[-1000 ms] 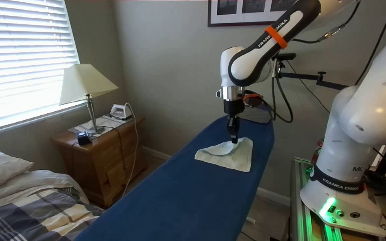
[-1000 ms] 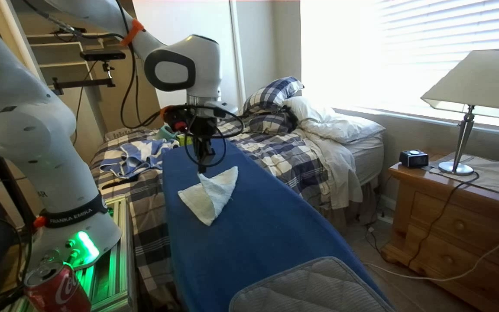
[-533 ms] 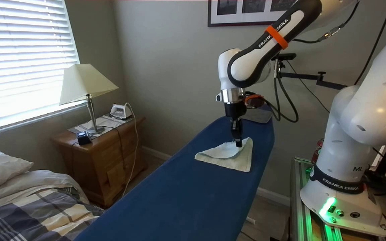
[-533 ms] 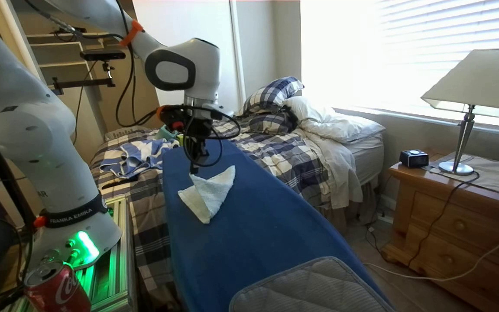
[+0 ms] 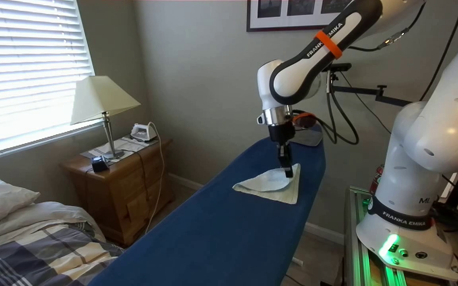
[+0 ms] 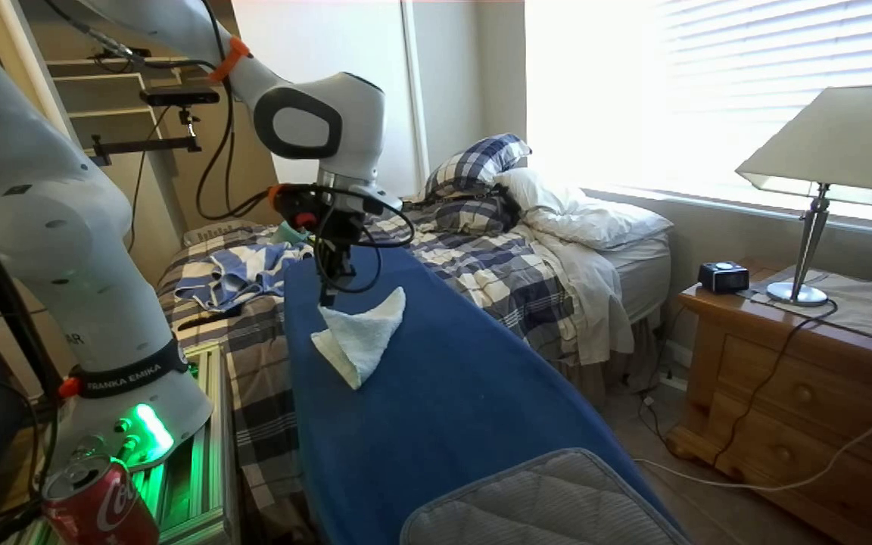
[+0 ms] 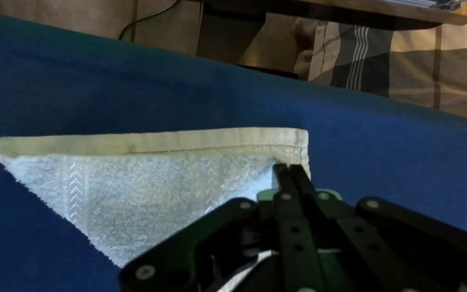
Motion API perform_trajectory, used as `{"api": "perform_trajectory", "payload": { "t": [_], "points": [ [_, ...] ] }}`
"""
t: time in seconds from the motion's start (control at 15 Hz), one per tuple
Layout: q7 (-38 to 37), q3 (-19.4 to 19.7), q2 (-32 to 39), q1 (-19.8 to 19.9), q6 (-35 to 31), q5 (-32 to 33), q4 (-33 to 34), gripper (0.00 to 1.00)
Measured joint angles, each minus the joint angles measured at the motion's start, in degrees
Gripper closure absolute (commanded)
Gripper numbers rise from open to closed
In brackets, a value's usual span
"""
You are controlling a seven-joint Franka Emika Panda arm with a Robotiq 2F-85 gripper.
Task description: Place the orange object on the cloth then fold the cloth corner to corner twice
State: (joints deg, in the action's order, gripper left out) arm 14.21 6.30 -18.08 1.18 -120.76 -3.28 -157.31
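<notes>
A small pale cloth (image 5: 262, 183) lies folded over on the blue ironing board (image 5: 213, 242). It also shows in an exterior view (image 6: 366, 333) and in the wrist view (image 7: 136, 194). My gripper (image 5: 289, 174) points down at the cloth and is shut on a corner of its upper layer. In the wrist view the fingertips (image 7: 289, 167) are nearly together by the lower layer's hemmed corner. In an exterior view the flap rises to a point at the gripper (image 6: 326, 301). No separate orange object shows; it is hidden or out of view.
A grey quilted pad (image 6: 542, 503) lies at one end of the board. A red can (image 6: 99, 499) stands by the robot's base. A bed (image 6: 481, 265) and a nightstand (image 5: 121, 186) with a lamp (image 5: 101, 99) and an iron (image 5: 143, 132) stand beyond the board.
The gripper has moved across and slightly down towards the side of the board near the robot's base. The held flap has moved with it and covers more of the lower layer.
</notes>
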Motion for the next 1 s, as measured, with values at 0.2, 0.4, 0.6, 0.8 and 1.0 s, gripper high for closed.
{"api": "perform_trajectory", "payload": {
  "t": [0.2, 0.4, 0.6, 0.8, 1.0],
  "points": [
    [0.0, -0.13, 0.2, 0.0, 0.17, 0.0, -0.02, 0.64],
    [0.0, -0.15, 0.4, 0.0, 0.17, 0.0, -0.02, 0.45],
    [0.0, -0.15, 0.4, 0.0, 0.17, 0.0, -0.01, 0.24],
    [0.0, -0.15, 0.35, 0.0, 0.16, 0.0, 0.02, 0.04],
    [0.13, -0.16, 0.08, 0.0, -1.39, 0.0, 0.19, 0.0]
  ]
}}
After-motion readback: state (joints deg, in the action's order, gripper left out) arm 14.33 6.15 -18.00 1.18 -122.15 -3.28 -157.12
